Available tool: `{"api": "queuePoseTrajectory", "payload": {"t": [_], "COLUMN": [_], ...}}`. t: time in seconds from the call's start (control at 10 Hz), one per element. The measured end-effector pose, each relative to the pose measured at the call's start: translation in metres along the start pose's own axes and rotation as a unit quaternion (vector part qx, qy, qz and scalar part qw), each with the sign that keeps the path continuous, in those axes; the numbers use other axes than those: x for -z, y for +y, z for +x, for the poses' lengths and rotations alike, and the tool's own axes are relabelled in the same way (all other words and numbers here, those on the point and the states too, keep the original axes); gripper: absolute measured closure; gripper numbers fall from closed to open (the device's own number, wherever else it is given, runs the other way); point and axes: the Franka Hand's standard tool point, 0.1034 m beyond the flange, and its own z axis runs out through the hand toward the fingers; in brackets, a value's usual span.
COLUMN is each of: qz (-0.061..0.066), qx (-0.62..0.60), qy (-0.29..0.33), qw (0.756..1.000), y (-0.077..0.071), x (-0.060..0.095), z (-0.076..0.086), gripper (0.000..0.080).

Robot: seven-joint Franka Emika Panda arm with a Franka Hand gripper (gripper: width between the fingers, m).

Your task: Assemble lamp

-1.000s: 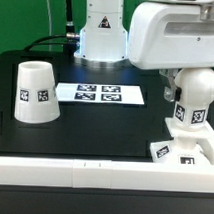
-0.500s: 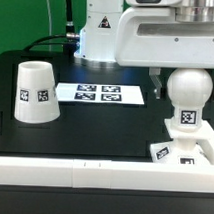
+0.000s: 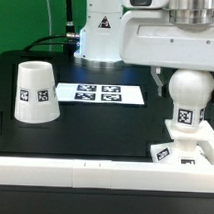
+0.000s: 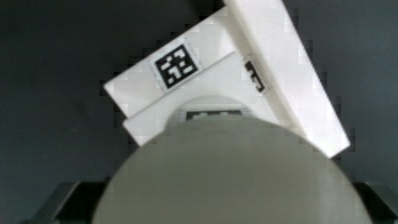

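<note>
The white round-headed bulb [image 3: 188, 96] stands upright with its neck down and a tag on the neck, right over the flat square base [image 3: 165, 151] at the exterior view's right. My gripper [image 3: 188, 84] is shut on the bulb's head from above. I cannot tell whether the neck touches the base. In the wrist view the bulb's head [image 4: 222, 170] fills the foreground, with dark fingers [image 4: 68, 203] at its sides, and the tagged base [image 4: 178, 70] lies beyond it. The tapered shade [image 3: 36, 91] stands mouth down at the exterior view's left.
The marker board [image 3: 99, 93] lies flat at the middle back of the black table. A white wall [image 3: 93, 175] runs along the front edge, right next to the base. The arm's white pedestal [image 3: 102, 35] stands behind the marker board.
The bulb was upright one second ago and still hangs upright. It has shifted slightly toward the exterior view's left, over the base. The shade and base have not moved.
</note>
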Motion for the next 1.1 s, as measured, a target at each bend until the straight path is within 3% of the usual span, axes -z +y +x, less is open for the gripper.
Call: {"api": "queuePoseTrajectory", "payload": {"t": [0.3,0.4,0.5,0.6,0.9,1.1], "qz": [0.002,0.01,0.033,0.045,0.069,0.073], "qx": [-0.09,-0.138,-0.206,-0.253,-0.404,-0.429], "qy": [-0.002,-0.004,-0.007,-0.01,-0.039,-0.046], "qw": [0.996,0.99,0.978,0.966,0.911,0.899], "y": [-0.001,-0.0013,0.0,-0.0003,-0.0039,-0.0051], "x": [-0.0003,-0.0011,-0.0018,-0.0018,-0.0023,-0.0023], "z": [-0.0012,-0.0013,-0.0007,-0.0013,-0.0024,-0.0029], "gripper": [0.0223,0.0223,0.0223,0.0223,0.0223,0.0215]}}
